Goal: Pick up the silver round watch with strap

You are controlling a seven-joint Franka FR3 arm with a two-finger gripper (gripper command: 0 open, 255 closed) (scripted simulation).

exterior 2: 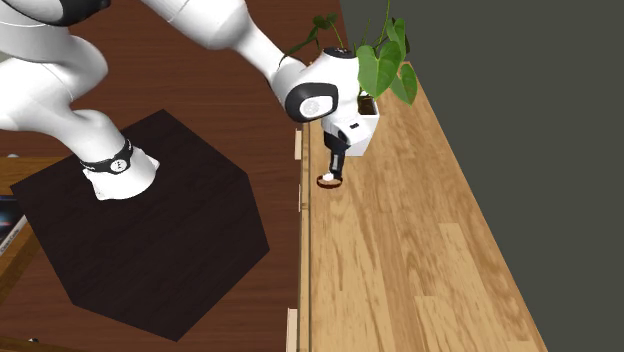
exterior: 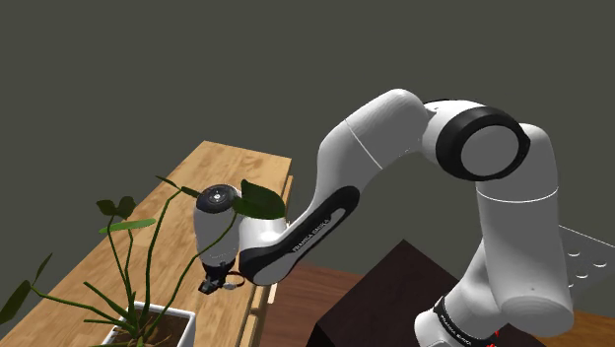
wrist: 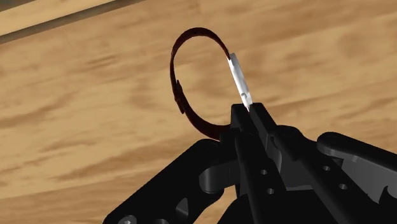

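The watch (wrist: 191, 76) has a thin silver round case and a dark reddish-brown strap curled into a loop. My black gripper (wrist: 249, 109) is shut on the watch, pinching the silver case edge between its fingertips, with the strap loop standing out beyond them. In the second exterior view the gripper (exterior 2: 333, 172) points down near the wooden table's (exterior 2: 420, 250) left edge, and the watch (exterior 2: 328, 181) hangs at its tip just above the wood. In the shoulder view the gripper (exterior: 213, 284) holds the watch (exterior: 231, 282) low over the table.
A white square planter (exterior 2: 362, 128) with a green leafy plant (exterior 2: 385, 55) stands on the table right behind the gripper. In the shoulder view its long stems (exterior: 128, 266) rise beside the hand. The dark box stand (exterior 2: 140, 230) sits on a brown floor beside the table.
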